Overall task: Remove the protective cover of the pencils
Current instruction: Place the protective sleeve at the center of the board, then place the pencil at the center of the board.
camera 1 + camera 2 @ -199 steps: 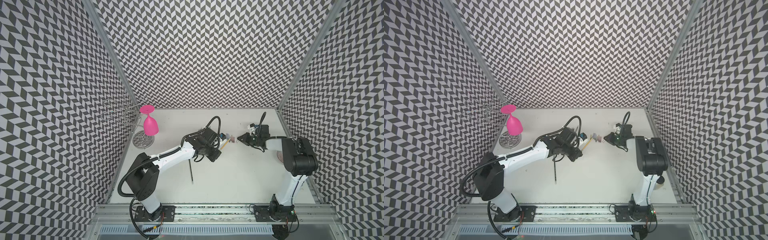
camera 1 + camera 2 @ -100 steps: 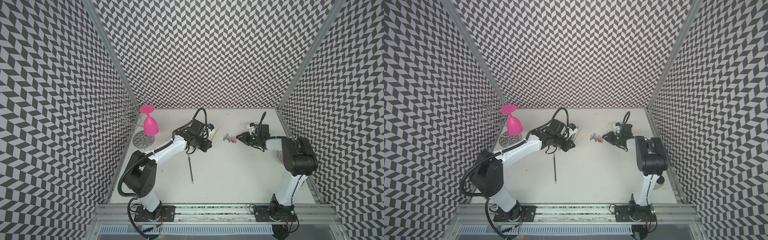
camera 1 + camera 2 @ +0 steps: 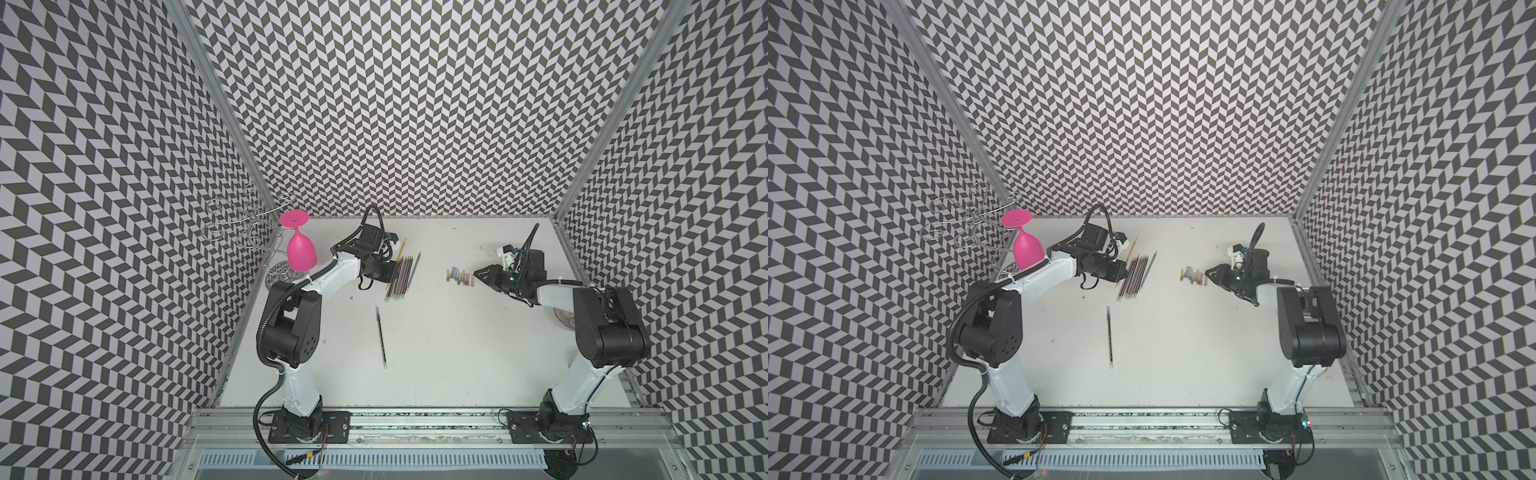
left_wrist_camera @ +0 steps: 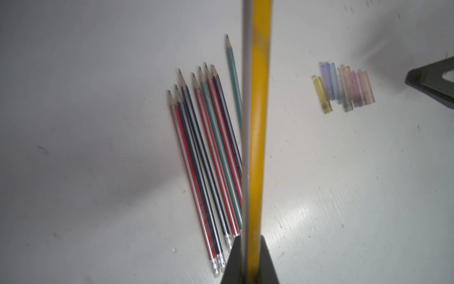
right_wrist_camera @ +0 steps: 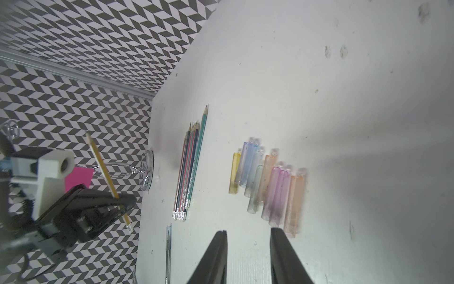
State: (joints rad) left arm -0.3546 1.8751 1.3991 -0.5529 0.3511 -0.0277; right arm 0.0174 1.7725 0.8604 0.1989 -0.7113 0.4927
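Chevron-patterned black-and-white walls (image 3: pixel 395 104) box in your white tabletop (image 3: pixel 457 353). At far left, a pink goblet (image 3: pixel 302 251) hangs upside down on a bent wire rack (image 3: pixel 245 220).

Your left gripper (image 4: pixel 249 239) sits beside the row of striped red, dark-blue and green pencils (image 3: pixel 401 278). Its fingers pinch a yellow pencil (image 4: pixel 258 123), held tilted off the table. Your right gripper (image 5: pixel 248 232) is low at far right, fingers spread with nothing between them.

The pencils lie side by side on the table, left of centre toward the far side, their sharpened tips bare. One black pencil (image 3: pixel 381 336) lies alone, nearer you. Small translucent coloured covers (image 5: pixel 267 186) lie in a row just ahead of the right fingertips, well apart from the pencils.
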